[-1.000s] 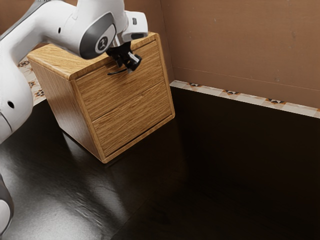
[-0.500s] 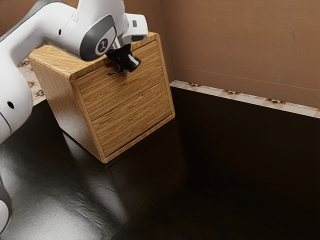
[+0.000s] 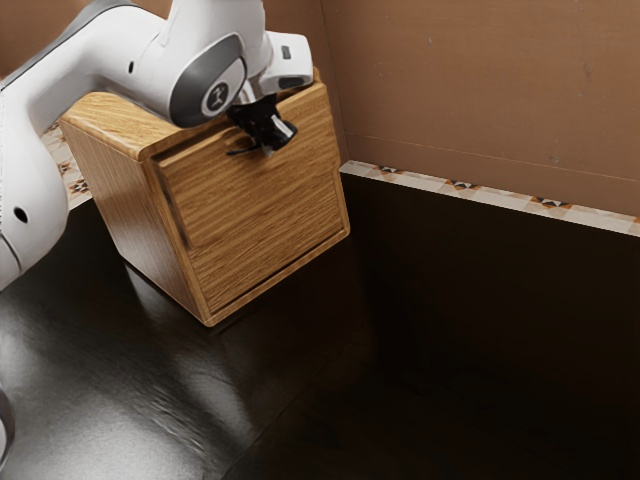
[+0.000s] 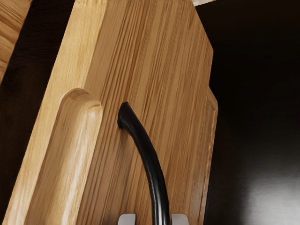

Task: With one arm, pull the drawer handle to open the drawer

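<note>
A wooden cabinet with two drawers stands on the dark table. Its upper drawer sticks out a little from the cabinet front, with a dark gap along its side edge. My black gripper is at the top of that drawer's front, shut on the thin black handle. In the wrist view the curved black handle runs down the drawer front and passes between my two grey fingertips.
The glossy black table stretches wide toward the exterior view's right and front. Brown walls close the back, with a tiled floor strip below them. My white arm reaches over the cabinet top.
My gripper has moved toward the exterior view's right with the handle held, and the upper drawer has slid out from flush to slightly open.
</note>
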`<action>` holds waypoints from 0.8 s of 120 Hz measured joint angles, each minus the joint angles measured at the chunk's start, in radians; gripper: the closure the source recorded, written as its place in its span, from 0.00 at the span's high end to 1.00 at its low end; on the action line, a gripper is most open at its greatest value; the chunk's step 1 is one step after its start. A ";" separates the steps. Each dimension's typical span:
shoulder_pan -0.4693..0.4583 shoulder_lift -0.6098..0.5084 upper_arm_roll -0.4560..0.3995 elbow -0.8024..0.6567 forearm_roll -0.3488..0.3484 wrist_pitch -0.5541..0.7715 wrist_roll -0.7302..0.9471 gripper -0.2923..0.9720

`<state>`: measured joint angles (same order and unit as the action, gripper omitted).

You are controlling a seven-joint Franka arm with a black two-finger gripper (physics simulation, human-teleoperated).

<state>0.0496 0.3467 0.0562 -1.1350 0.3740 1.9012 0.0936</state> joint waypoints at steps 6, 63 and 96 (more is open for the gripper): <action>-0.012 -0.004 -0.001 -0.005 -0.001 0.000 -0.002 0.19; -0.030 -0.049 -0.015 -0.064 0.000 0.001 -0.020 0.18; -0.049 -0.072 -0.030 -0.088 -0.002 0.000 -0.033 0.18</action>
<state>0.0011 0.2749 0.0258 -1.2226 0.3722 1.9009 0.0604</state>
